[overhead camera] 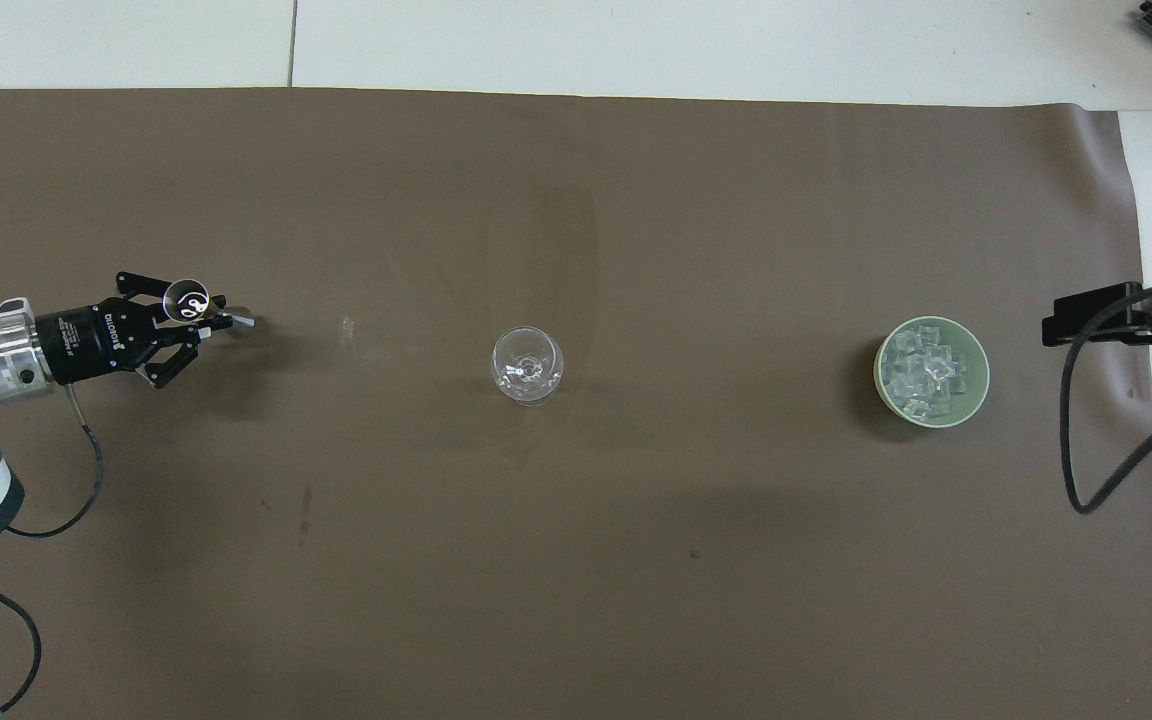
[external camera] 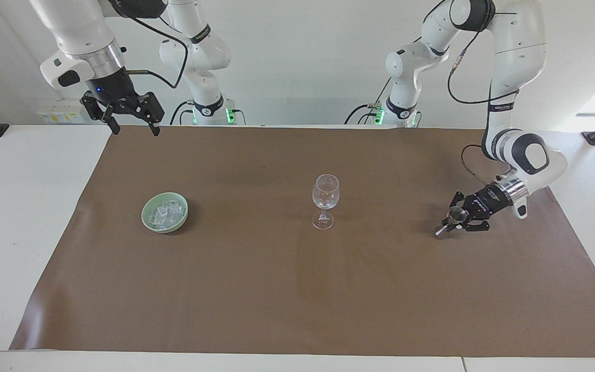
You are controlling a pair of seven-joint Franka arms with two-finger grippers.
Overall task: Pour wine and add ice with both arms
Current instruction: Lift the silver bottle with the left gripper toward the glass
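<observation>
Fingers [external camera: 444,227] of the left gripper [external camera: 450,223] are pressed together on a small metal measuring cup [external camera: 456,211], held low over the brown mat [external camera: 297,289] at the left arm's end of the table [external camera: 18,206]. On the right gripper [external camera: 131,123], we see the fingers [external camera: 156,126] spread wide and holding nothing; that arm waits, raised over the mat's edge at its own end of the table.

We find the ice [external camera: 166,213] as a heap of small clear, glassy cubes filling a pale green bowl [external camera: 149,221], which sits on the mat toward the right arm's end of the table. A clear stemmed glass [external camera: 325,200] stands upright near the middle of the mat, well apart from both the bowl and the left gripper.

From the facing view we get most of both arms, the height of each gripper above the mat, and the glass in profile with its stem and foot. From the overhead view we look straight down into the glass [overhead camera: 528,365], where bowl and foot overlap as rings. There the ice [overhead camera: 928,375] shows as separate cubes piled to the rim of the bowl [overhead camera: 879,385], and the cup [overhead camera: 186,298] shows its round, shiny mouth above the left gripper [overhead camera: 211,322]. Of the right gripper [overhead camera: 1096,315], only a black part enters that view, beside the bowl.
</observation>
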